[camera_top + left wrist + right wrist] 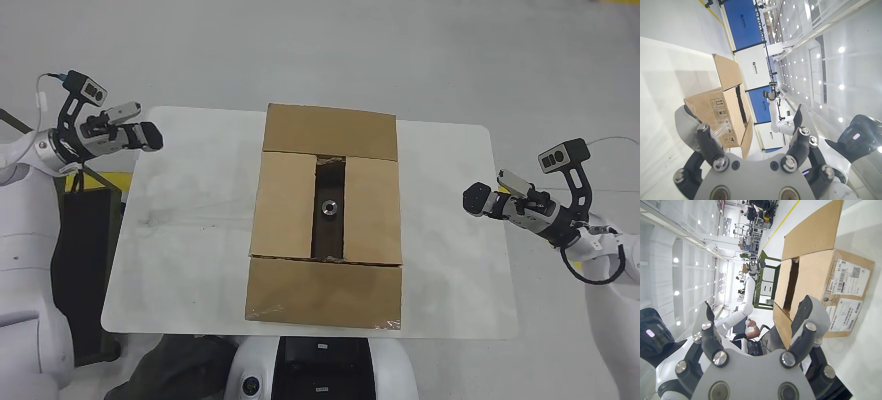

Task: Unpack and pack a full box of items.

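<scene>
White bench [450, 250] carries one cardboard box [290, 205], standing at its middle. I note the box's two end flaps opened outward and its two side flaps folded in, with a dark slot left between them. Through the slot I see a small round metallic item [328, 207]; I cannot tell what it is. Left claw [152, 136] hangs at the bench's far left corner, well apart from the box, its fingers spread wide and holding nothing. Right claw [468, 197] hangs near the bench's right edge, also well apart from the box, fingers spread wide and empty. Printed labels [848, 275] are stuck to the box's right side wall.
</scene>
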